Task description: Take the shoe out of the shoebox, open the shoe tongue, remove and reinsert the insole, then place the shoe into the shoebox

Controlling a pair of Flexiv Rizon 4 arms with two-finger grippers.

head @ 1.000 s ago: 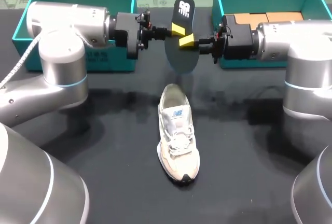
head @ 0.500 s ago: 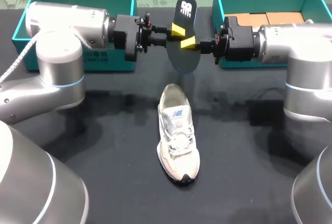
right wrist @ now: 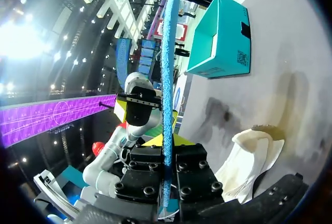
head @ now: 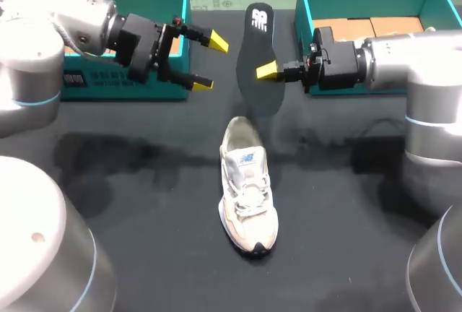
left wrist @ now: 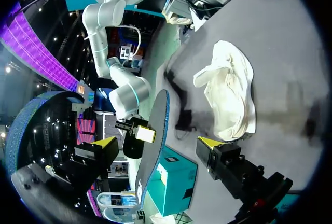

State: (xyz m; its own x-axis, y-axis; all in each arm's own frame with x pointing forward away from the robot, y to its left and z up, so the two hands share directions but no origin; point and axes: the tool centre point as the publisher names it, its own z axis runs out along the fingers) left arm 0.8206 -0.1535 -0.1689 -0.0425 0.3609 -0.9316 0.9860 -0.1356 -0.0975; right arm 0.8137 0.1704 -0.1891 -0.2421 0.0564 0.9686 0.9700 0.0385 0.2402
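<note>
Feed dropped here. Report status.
Left hand open, off insole. Right hand shut on insole, held about level. Shoe on table. Nothing between insole and shoe.

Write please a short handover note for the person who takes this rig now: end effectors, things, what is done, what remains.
Left end effector: open, empty, in front of the left box.
Right end effector: in front of the right box, shut on the insole, which it holds about level beyond the heel of the shoe.
The shoe lies on the table, toe toward the head camera.
Done: shoe out, insole out.
Left: reinsert the insole, put the shoe back in its box.
</note>
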